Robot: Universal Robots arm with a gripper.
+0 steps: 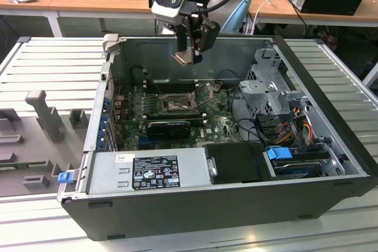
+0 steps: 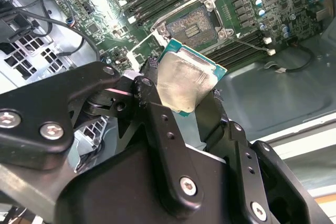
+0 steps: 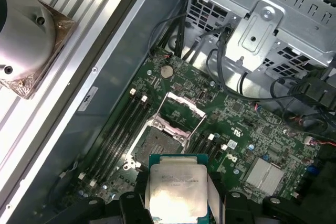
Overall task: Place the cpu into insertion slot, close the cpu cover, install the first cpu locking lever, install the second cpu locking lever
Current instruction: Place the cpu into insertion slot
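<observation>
The fingers (image 2: 157, 124) of my hand (image 2: 181, 93) hid one corner of the cpu (image 2: 186, 77) in the second wrist view. In the first wrist view the picture's edge cut off one side of it. In the exterior view the insertion slot (image 1: 176, 104) was too small for me to tell its parts apart.

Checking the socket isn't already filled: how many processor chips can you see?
1. The chip is clamped in the gripper above the open computer case; the socket inside sits empty.
</observation>
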